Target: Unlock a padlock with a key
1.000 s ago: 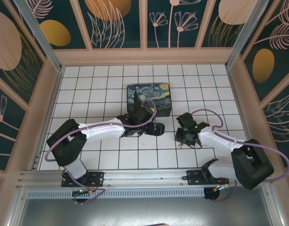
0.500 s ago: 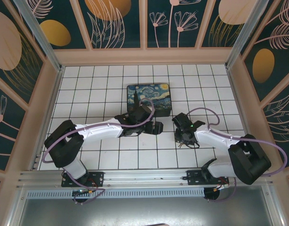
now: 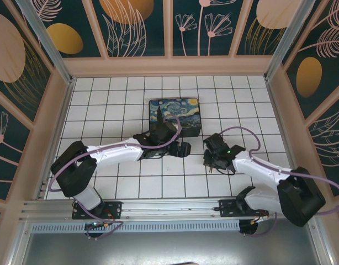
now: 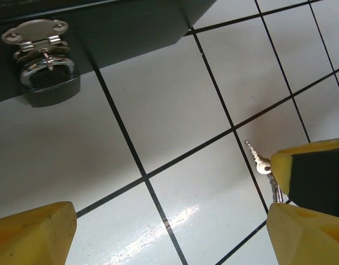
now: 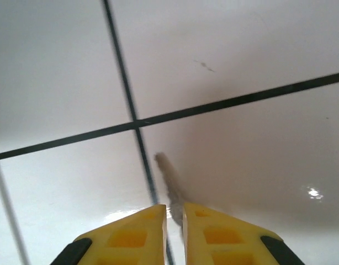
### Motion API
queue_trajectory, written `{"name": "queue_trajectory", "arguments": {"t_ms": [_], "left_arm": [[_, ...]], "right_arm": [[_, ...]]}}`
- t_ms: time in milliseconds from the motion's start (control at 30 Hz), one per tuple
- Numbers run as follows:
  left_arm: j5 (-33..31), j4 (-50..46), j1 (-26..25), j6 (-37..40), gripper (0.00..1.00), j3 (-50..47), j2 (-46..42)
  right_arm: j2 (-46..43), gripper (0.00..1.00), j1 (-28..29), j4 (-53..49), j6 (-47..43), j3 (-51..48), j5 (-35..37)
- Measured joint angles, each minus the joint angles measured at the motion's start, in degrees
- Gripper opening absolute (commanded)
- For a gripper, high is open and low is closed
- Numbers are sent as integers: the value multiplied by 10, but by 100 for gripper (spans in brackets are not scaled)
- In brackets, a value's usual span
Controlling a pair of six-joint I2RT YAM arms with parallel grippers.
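Note:
The padlock (image 4: 48, 80) is small and silvery-dark, and it hangs from a metal hasp on the front of the dark box (image 4: 131, 27). In the left wrist view it lies up and to the left. My left gripper (image 4: 169, 226) hovers open over bare tile, just in front of the box (image 3: 174, 116). The thin key (image 4: 260, 162) pokes out toward the left from a yellow finger of my right gripper (image 3: 211, 157). In the right wrist view, the right gripper (image 5: 175, 212) is shut on the key (image 5: 170, 179), whose blurred shaft points away over the tiles.
The white tiled floor (image 3: 114, 105) is ringed by a tan frame and patterned walls. The box with the painted Starry Night lid stands mid-floor, with the left arm (image 3: 114, 152) stretched in front of it. The right arm (image 3: 263, 174) crosses the right side.
The right gripper has shifted slightly left toward the left gripper and turned, carrying the key. The left gripper has edged up toward the box front.

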Motion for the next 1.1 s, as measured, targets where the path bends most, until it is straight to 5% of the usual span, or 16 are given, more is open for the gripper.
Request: {"name": "queue_trajectory", "arguments": {"t_ms": [567, 1100], "left_arm": [[6, 0, 5, 12, 88, 5, 0], [6, 0, 6, 12, 88, 5, 0]], "right_arm": [[5, 37, -28, 20, -20, -22, -19], [30, 24, -33, 33, -43, -32, -19]]}}
